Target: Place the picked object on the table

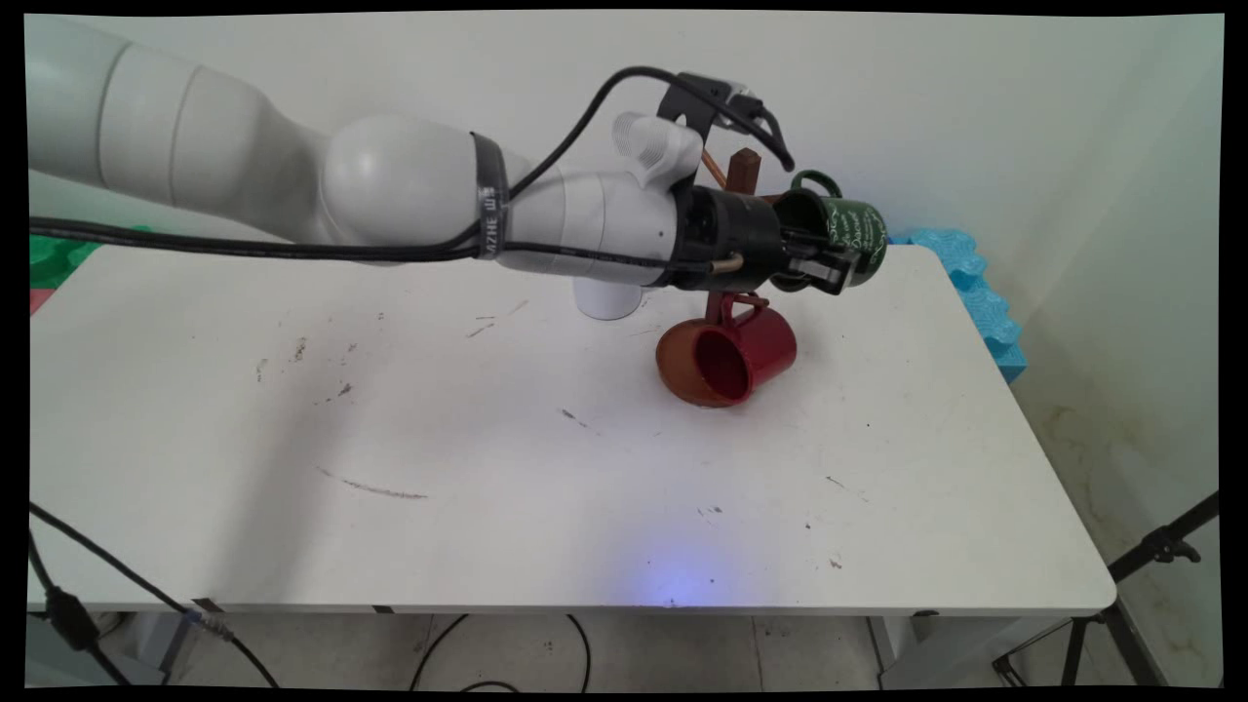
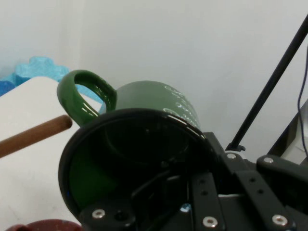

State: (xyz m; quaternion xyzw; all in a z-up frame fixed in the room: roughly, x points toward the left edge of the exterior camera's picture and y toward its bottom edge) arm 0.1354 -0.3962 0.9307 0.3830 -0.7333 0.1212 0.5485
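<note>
Two mugs sit close to the black two-finger gripper [image 1: 827, 261], which reaches out level from the white arm above the far side of the white table [image 1: 546, 487]. The gripper is closed on the rim of a dark green mug [image 1: 853, 234] with white lettering, one finger inside the mouth and one outside. That mug is held on its side in the air, its mouth facing back toward the gripper and its handle [image 2: 85, 96] pointing up. Directly below the gripper, a red mug [image 1: 736, 353] hangs by its handle from a peg of a wooden mug stand [image 1: 743, 171], mouth tipped toward the camera. The stand's post rises just behind the gripper's wrist. In the hand view, one brown wooden peg [image 2: 36, 135] points in from the left, its tip just beside the green mug's handle. Blue foam pieces [image 1: 980, 292] lie beyond the gripper at the table's far right edge.
</note>
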